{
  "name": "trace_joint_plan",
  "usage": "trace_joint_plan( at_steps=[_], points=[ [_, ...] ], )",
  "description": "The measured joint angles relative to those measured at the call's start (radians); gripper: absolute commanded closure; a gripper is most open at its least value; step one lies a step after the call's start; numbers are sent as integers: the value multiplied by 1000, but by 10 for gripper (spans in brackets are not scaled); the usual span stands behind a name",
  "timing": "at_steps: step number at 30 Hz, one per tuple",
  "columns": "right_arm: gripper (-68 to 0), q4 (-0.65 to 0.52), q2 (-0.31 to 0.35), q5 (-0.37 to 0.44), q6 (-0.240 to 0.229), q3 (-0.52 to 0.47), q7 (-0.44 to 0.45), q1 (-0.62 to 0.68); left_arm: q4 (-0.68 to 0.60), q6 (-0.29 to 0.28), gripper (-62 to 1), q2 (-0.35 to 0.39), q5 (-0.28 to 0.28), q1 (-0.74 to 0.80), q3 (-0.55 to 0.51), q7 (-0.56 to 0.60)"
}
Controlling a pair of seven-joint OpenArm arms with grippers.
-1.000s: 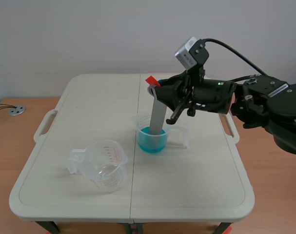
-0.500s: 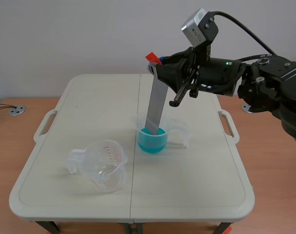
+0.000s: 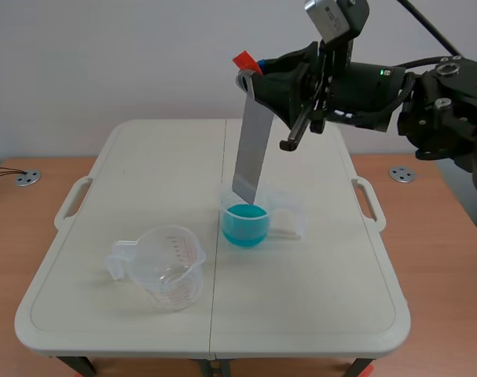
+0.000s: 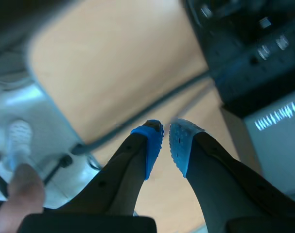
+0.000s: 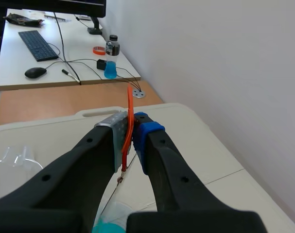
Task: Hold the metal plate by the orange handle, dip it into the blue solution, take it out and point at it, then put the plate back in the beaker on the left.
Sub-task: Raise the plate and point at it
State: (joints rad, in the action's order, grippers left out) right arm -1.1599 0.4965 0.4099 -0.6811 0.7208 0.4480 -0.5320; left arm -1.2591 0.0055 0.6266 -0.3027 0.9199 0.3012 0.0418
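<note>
Now the metal plate (image 3: 251, 149) hung nearly upright, pinched at its topmost orange handle (image 3: 242, 61) by the right gripper (image 3: 258, 78). Its lower end had risen out of the beaker of blue solution (image 3: 245, 222) and sat just over it. The empty beaker (image 3: 169, 267) stood well apart, near-left. The left gripper (image 4: 165, 145) had its fingers almost pressed together on nothing.

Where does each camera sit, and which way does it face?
Scene view: between the arms, facing across the table; right arm, metal plate, blue solution.
Left wrist view: on left arm, facing wooden desk top and cable; left fingers, shut.
Right wrist view: on right arm, facing the far desk and wall; right fingers clamp the orange handle.
Shared: scene and right wrist show that handle.
</note>
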Motion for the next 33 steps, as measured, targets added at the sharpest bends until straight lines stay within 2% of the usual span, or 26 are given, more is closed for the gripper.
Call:
trace_joint_plan(
  at_steps=[4, 7, 12, 16, 19, 24, 29, 33],
  points=[
    [-13, -7, 11, 26, 0, 0, -3, -15, -79, 0, -94, 6, 0, -2, -132, 0],
    [-13, -7, 11, 28, 0, 0, -5, -41, -134, 1, -94, 42, 0, -34, -194, 0],
    [-13, -7, 11, 29, 0, 0, -10, -77, -181, 0, -94, 120, 0, -162, -226, 0],
    [-13, -7, 11, 36, 0, 0, -19, -80, -181, -2, -94, 155, 0, -288, -225, -1],
    [-13, -6, 11, 35, 0, 0, -28, -80, -180, -64, -94, 157, 0, -385, -222, -1],
    [-13, -6, 11, 35, 0, 0, -31, -80, -180, -169, -94, 158, 2, -546, -168, -3],
    [-13, -6, 11, 35, 0, 0, -31, -80, -167, -257, -94, 157, 5, -723, -34, -4],
    [-13, -6, 11, 35, 0, 0, -39, -80, -132, -269, -94, 117, 8, -865, 88, -5]
  ],
)
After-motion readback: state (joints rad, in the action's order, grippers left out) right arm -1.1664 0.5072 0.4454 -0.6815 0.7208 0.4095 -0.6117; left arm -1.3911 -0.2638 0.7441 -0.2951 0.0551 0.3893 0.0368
